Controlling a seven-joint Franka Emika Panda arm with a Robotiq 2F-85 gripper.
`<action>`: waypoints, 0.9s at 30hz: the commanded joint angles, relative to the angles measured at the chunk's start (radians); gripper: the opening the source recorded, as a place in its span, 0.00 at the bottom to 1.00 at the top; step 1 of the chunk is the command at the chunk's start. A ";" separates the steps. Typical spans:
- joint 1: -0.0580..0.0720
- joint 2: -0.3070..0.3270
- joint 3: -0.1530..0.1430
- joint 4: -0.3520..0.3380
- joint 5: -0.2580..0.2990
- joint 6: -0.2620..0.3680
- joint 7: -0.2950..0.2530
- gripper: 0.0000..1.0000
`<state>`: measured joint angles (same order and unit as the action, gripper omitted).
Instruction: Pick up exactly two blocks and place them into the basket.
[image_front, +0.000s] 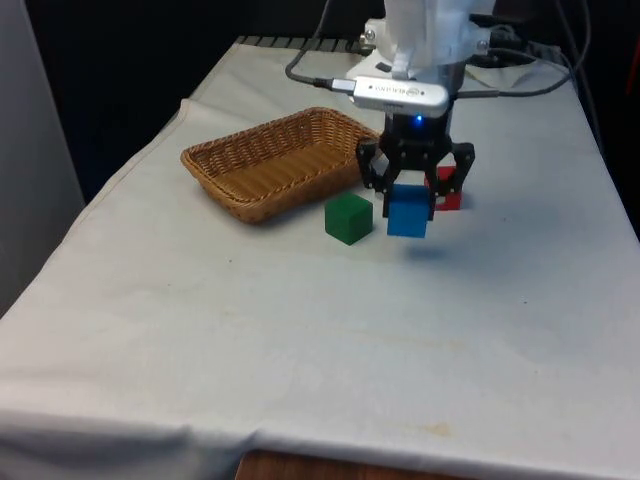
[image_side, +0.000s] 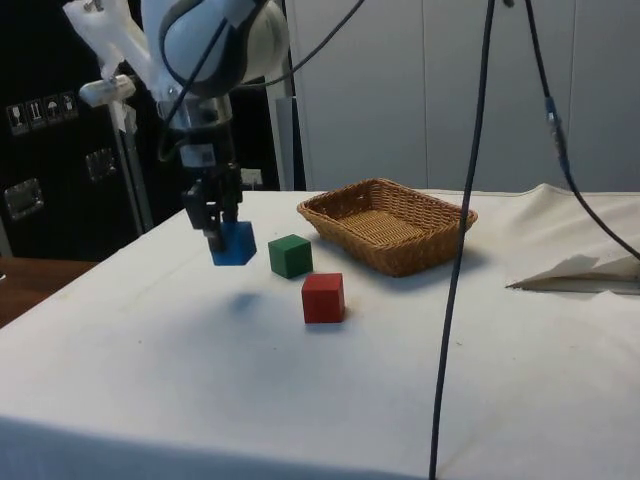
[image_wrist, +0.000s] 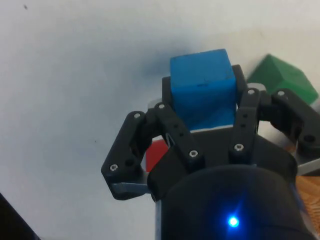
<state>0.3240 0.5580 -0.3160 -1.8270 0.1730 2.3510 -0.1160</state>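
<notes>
my black two-finger gripper (image_front: 414, 186) is closed around the small blue cube-shaped block (image_front: 407, 212), one finger on each side face, and the block hangs clear of the white tablecloth (image_front: 300, 330) with its shadow lying on the cloth beneath it. in the wrist view the same blue block (image_wrist: 202, 90) sits squarely between my fingers (image_wrist: 172, 132), its lower part sticking out past them.

just beside my load, on the cloth, stands the green cube-shaped block (image_front: 348, 218); it is on the basket side of me and below my grip, apart from the blue one. the red cube-shaped block (image_side: 323, 297) rests on the cloth on my other side, away from the basket; from the front it is partly covered by my fingers, so i see just a corner of it there.

the woven wicker basket (image_front: 236, 158), shallow and oblong, lies beyond the green block, toward the front view's left of me. its inside looks bare, so i judge this to be the first of the three blocks. the move ahead turns on that line: the basket lies sideways from me with the green block between, so i judge i should carry the blue block over the green one and past the near rim before letting go.

the basket's floor nearest me is hidden behind its own rim.
</notes>
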 joint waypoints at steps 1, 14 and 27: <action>0.008 -0.029 -0.009 -0.037 -0.013 0.011 0.004 0.01; 0.006 -0.177 -0.026 -0.187 -0.072 0.012 0.005 0.01; 0.003 -0.353 -0.049 -0.339 -0.156 0.010 0.007 0.01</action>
<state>0.3240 0.2220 -0.3580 -2.1520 0.0360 2.3550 -0.1170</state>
